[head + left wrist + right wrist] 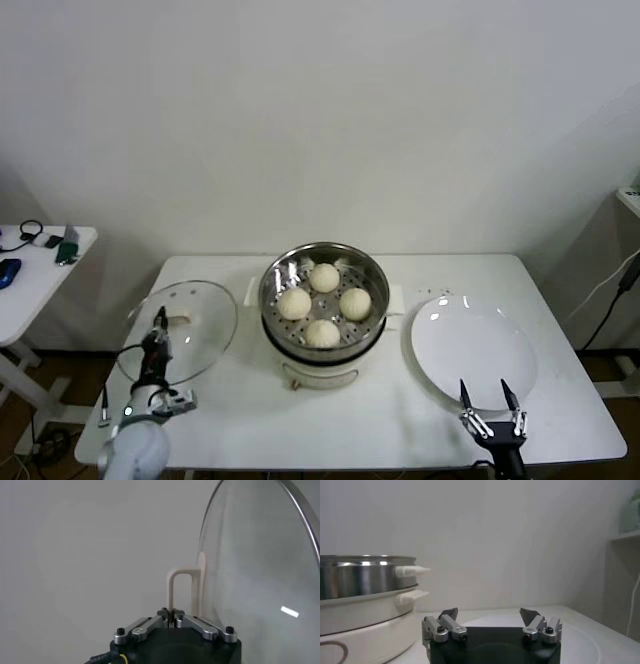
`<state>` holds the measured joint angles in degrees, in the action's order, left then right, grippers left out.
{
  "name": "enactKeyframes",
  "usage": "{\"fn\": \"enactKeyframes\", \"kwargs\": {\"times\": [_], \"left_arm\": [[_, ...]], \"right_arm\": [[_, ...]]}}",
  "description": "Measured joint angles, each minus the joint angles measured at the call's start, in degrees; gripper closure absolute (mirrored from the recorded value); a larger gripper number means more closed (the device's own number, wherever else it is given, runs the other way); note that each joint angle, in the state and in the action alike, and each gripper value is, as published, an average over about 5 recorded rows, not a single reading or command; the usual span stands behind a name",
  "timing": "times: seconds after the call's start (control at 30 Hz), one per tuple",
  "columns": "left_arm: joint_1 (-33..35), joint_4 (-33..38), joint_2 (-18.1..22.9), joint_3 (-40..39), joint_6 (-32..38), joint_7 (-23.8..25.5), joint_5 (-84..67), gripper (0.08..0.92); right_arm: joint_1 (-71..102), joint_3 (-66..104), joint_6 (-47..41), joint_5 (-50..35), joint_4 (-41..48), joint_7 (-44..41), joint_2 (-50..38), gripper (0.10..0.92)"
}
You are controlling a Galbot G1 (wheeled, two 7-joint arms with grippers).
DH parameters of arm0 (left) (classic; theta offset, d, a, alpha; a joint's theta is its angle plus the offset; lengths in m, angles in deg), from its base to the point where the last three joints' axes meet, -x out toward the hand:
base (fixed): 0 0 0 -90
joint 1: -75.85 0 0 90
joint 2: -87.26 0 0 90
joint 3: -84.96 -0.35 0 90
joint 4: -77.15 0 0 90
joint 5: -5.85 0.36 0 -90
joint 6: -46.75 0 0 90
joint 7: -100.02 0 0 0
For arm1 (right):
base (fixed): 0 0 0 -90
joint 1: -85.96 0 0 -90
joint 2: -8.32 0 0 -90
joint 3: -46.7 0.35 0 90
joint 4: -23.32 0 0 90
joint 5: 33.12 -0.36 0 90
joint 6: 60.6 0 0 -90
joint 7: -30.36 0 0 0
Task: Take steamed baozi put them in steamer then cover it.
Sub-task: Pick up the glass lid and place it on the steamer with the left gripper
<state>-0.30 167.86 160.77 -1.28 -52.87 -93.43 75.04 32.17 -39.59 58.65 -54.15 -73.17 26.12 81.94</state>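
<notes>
While my left gripper (172, 621) was clamped on the white bar handle (181, 590) of the glass lid (180, 328), I held that lid roughly level, lifted over the left part of the white surface (390, 415), just beside the steamer (323, 310) and not yet over it. My right gripper (489, 400) hung idle with its fingers apart at the near edge of the white plate (473, 352), which was bare.

All four baozi (323, 304) sat inside the steamer on its perforated tray, so I judged the loading finished and only the covering left: the lid had to go across and settle on the pot's rim.

Each bun looked smooth, domed and cream-white, close together in a ring without being squashed. The lid was clear with a thin metal rim, and seemed about as wide as the shiny steel pot on its white base.
</notes>
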Motion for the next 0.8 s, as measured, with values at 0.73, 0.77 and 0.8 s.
{"fn": "enactKeyframes", "kwargs": {"times": [0.73,0.77,0.8], "left_arm": [[-6.2,25.5,-7.7,-18.3,-24.7,18.2,-4.8,0.860],[-6.8,25.8,-7.1,-19.7,-25.6,19.1,-3.7,0.860],[-7.5,26.1,-6.4,-21.1,-26.4,20.0,-2.7,0.860]], "right_arm": [[-2.3,-0.6,-1.0,3.1,1.0,3.9,0.5,0.203],[-2.5,-0.6,-0.9,3.1,1.2,4.0,0.5,0.203],[-2.7,-0.7,-0.9,3.2,1.4,4.1,0.4,0.203]]}}
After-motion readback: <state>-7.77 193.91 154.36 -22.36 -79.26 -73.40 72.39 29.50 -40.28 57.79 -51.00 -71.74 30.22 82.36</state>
